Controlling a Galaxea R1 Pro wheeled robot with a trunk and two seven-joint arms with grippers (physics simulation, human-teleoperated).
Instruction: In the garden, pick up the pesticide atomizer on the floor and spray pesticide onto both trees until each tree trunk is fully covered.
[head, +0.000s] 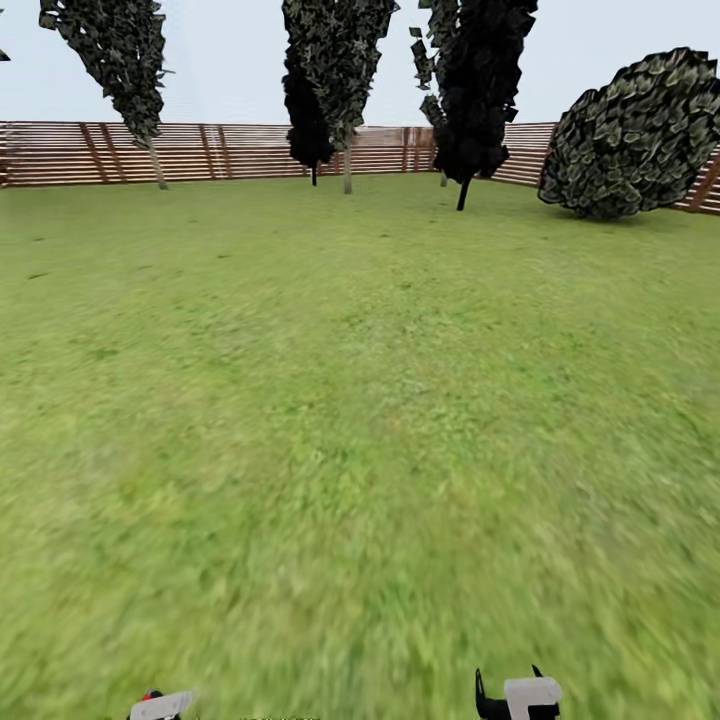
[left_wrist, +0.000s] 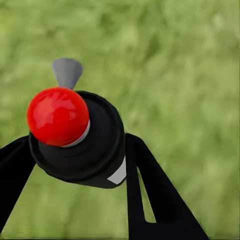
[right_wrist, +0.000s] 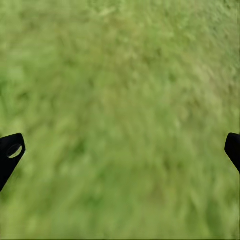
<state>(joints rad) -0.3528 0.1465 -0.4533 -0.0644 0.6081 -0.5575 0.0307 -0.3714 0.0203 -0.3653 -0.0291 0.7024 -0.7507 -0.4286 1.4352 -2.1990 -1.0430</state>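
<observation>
The pesticide atomizer (left_wrist: 95, 150), a black body with a red round cap (left_wrist: 57, 116) and a grey nozzle (left_wrist: 67, 72), sits between my left gripper's (left_wrist: 77, 145) black fingers, which are shut on it above blurry grass. In the head view the left gripper (head: 160, 706) shows at the lower edge with a bit of red beside it. My right gripper (right_wrist: 122, 147) is open over bare grass and also appears low in the head view (head: 520, 697). Two trees with thin pale trunks stand far off by the fence, one at the left (head: 157, 165) and one at the centre (head: 347, 170).
Green lawn (head: 350, 420) stretches ahead to a brown slatted fence (head: 220, 150). Near-black cypresses (head: 308, 120) (head: 475, 90) stand by the fence, and a large round dark bush (head: 635, 135) sits at the far right.
</observation>
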